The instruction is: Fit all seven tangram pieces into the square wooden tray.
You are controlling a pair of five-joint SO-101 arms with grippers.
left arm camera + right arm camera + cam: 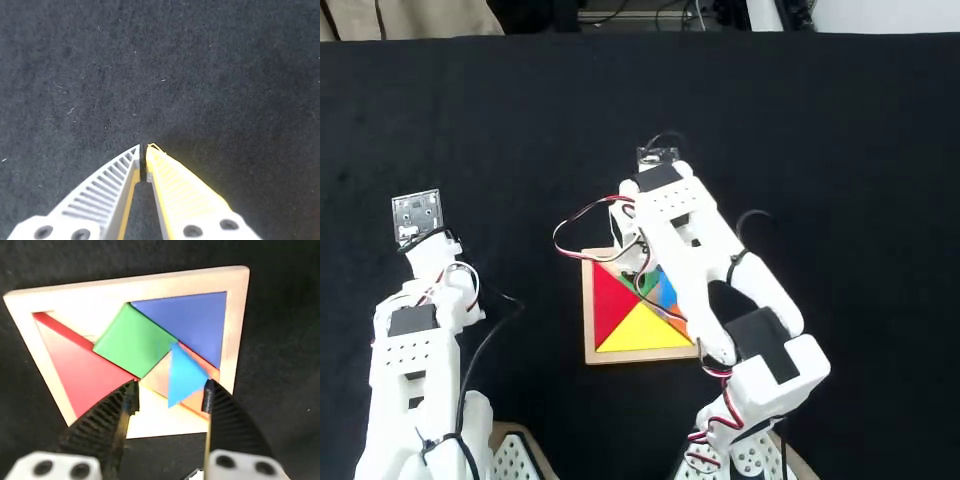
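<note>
The right gripper point(170, 386) is parted, and the small light-blue triangle point(184, 374) lies between its fingertips, touching neither. The triangle overlaps an orange piece point(200, 360) that is mostly covered, so its shape is unclear. Just beyond sit the green square point(134, 340), the red triangle point(82, 367) and the dark-blue triangle point(192, 320), all inside the wooden tray point(125, 287). In the high view, the right arm hides part of the tray. The left gripper point(144, 148), fingertips together, hovers over black cloth point(150, 60), well apart from the tray.
</note>
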